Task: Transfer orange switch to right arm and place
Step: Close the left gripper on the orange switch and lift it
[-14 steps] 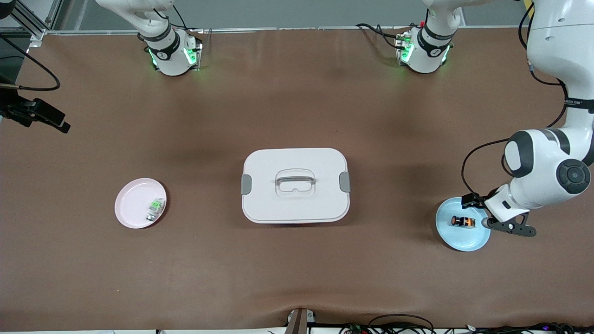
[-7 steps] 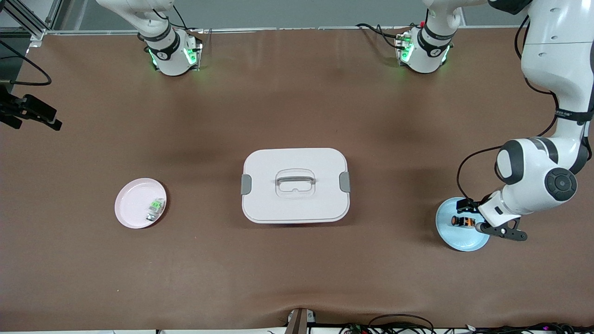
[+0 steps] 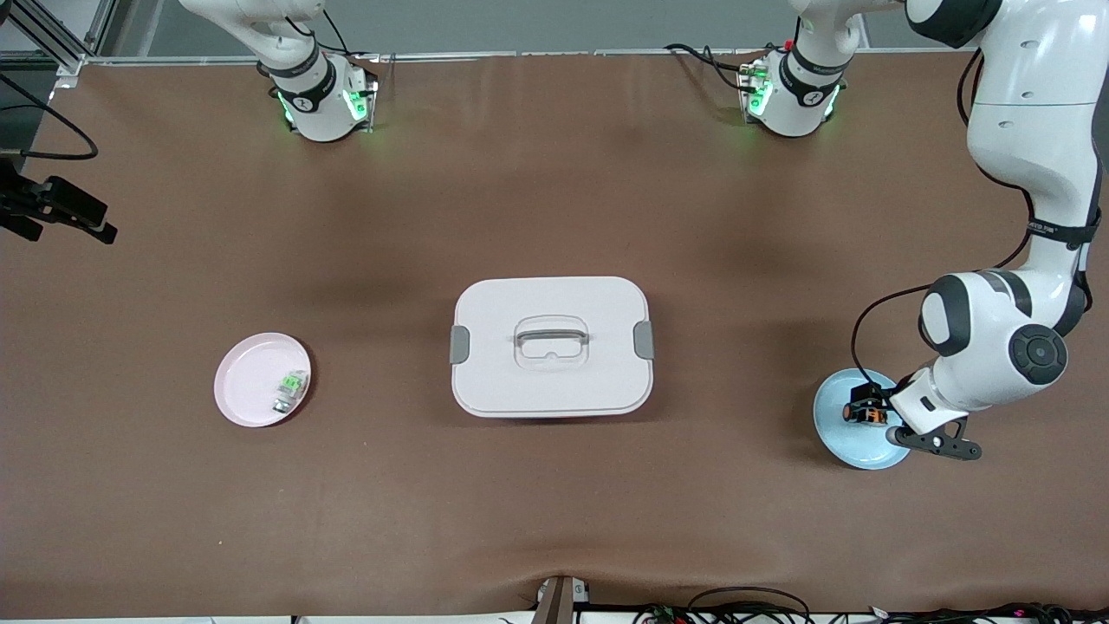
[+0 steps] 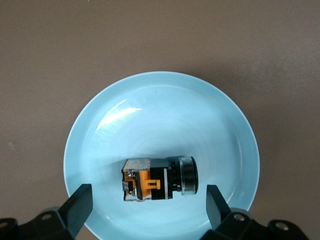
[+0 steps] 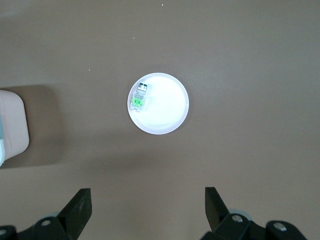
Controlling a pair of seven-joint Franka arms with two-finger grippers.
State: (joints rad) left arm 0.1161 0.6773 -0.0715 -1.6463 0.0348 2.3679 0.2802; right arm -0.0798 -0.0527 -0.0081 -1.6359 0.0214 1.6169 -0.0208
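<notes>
The orange switch point(image 3: 866, 415) lies on its side in a light blue plate point(image 3: 845, 433) at the left arm's end of the table. It has a black body with orange marks point(image 4: 159, 179). My left gripper point(image 4: 148, 202) is low over the blue plate point(image 4: 160, 110), open, with one finger on either side of the switch and not touching it. My right gripper point(image 5: 148, 205) hangs high over the table beside the pink plate point(image 5: 167, 117), open, with nothing between its fingers.
A white lidded box point(image 3: 551, 381) with grey clips and a handle sits mid-table. The pink plate point(image 3: 247, 381), toward the right arm's end, holds a small green-and-clear part point(image 3: 291, 386). Cables run along the table edge nearest the front camera.
The left arm's hand has come down and in over the blue plate, so its fingers now flank the switch. The right arm's hand shifted slightly at first. Both grippers stayed open.
</notes>
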